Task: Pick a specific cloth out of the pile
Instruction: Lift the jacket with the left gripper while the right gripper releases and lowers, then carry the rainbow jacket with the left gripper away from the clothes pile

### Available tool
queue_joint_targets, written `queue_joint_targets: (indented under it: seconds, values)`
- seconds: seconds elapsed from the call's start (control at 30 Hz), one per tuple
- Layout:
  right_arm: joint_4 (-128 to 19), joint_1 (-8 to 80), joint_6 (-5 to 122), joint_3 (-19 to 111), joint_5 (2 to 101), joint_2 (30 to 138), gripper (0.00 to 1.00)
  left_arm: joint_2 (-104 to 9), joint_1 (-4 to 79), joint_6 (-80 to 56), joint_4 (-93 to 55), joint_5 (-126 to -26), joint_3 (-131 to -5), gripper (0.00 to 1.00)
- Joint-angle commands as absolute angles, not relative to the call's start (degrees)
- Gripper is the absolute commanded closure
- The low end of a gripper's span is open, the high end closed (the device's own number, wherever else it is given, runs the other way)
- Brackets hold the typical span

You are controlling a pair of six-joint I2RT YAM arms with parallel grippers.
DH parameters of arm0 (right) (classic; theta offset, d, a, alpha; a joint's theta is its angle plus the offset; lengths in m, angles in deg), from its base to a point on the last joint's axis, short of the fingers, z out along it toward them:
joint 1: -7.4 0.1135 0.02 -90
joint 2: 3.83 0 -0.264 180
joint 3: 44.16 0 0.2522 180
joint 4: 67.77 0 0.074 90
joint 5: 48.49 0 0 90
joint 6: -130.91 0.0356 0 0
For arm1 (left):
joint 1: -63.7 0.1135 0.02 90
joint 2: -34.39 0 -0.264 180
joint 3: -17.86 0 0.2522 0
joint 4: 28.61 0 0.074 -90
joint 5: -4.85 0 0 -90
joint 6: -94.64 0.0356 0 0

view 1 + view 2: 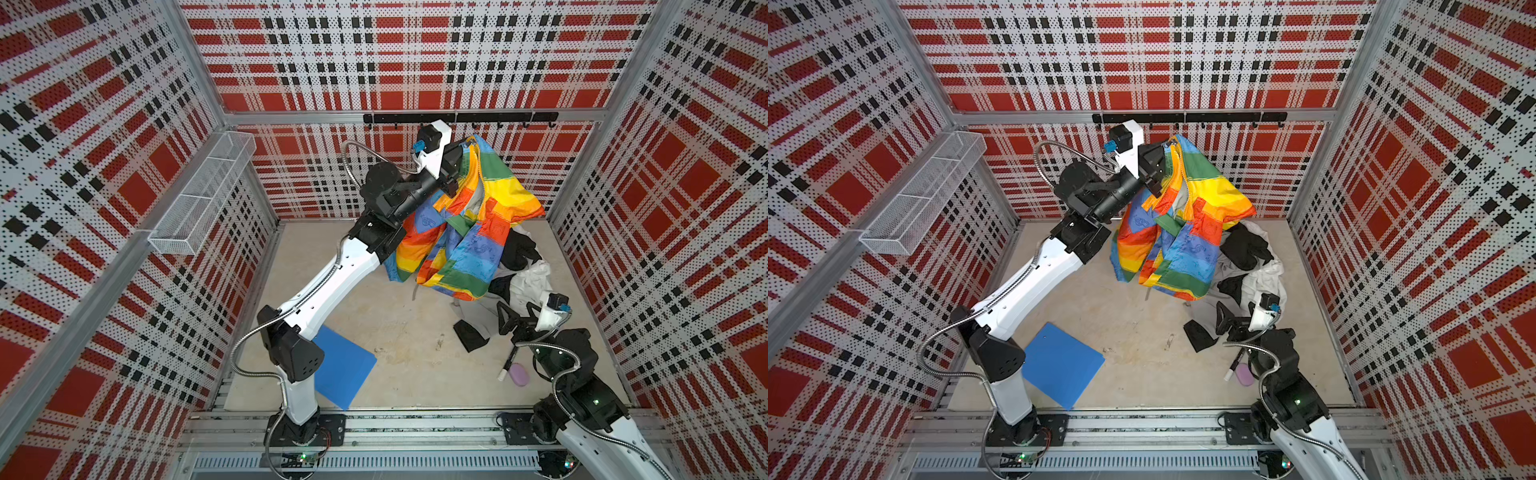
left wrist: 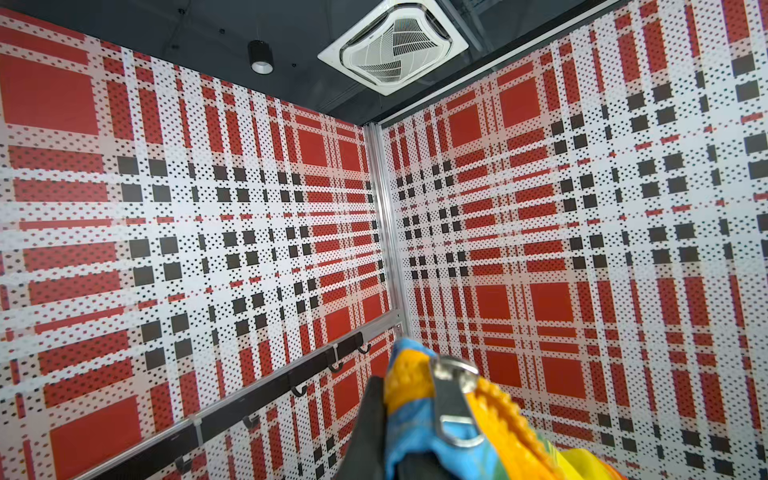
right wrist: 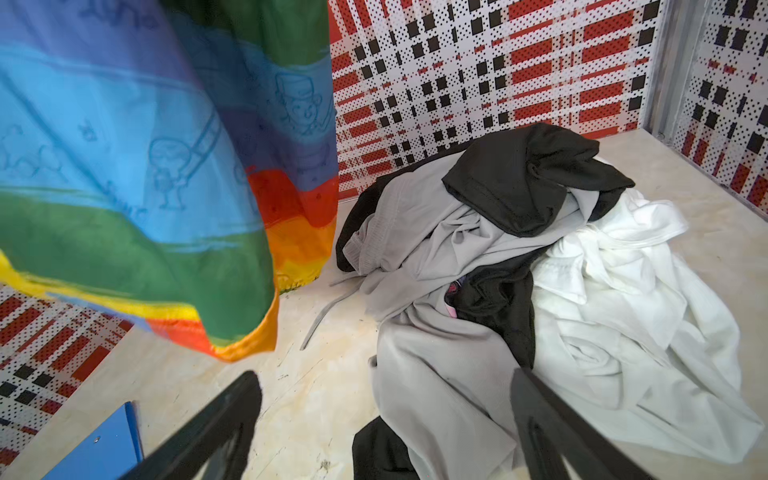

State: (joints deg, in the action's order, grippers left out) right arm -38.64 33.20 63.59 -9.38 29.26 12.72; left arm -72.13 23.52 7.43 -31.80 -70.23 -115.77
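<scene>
The cloth (image 1: pixel 469 241) (image 1: pixel 1187 241), a shiny rainbow-patched garment, hangs in the air at the back of the cell. My left gripper (image 1: pixel 465 151) (image 1: pixel 1160 151) is raised high and shut on its top edge by the zipper. In the left wrist view the cloth (image 2: pixel 409 419) and its metal zipper pull sit pinched in the gripper (image 2: pixel 399 419). Its lower hem (image 3: pixel 124 145) dangles just left of the pile (image 1: pixel 528 270) (image 1: pixel 1266 270) (image 3: pixel 498 270) of black, grey and white clothes on the floor. My right gripper (image 1: pixel 517 309) (image 1: pixel 1237 309) (image 3: pixel 384 380) is open and empty, well above the floor, pointing toward the pile from its near side.
A blue board (image 1: pixel 345 365) (image 1: pixel 1063 365) lies on the floor by the left arm's base. A marker pen (image 1: pixel 509 365) and a small purple object (image 1: pixel 519 374) lie beside the right arm. A wire basket (image 1: pixel 203 191) hangs on the left wall, a black hook rail (image 1: pixel 461 117) on the back wall.
</scene>
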Motion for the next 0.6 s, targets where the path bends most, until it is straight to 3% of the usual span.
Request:
queue_joint_targets:
  seconds: [0.0,0.13,0.27,0.57]
  values:
    - [-40.86,33.41,66.45,-12.13,31.52,13.10,0.14,-73.63,23.89,4.54,-38.03,-69.49,-120.44,1.00]
    - [-42.69,33.37,67.55,-12.74,34.56,17.68,0.26,-75.89,24.69,0.53,-40.95,-68.28,-122.51,1.00]
    - [-45.13,33.37,69.53,-13.32,35.79,22.37,0.29,-77.35,25.38,-1.86,-44.29,-66.98,-123.98,1.00]
    - [-47.96,33.50,69.63,-15.37,38.46,22.84,0.12,-76.44,28.02,-6.30,-47.66,-65.47,-122.85,1.00]
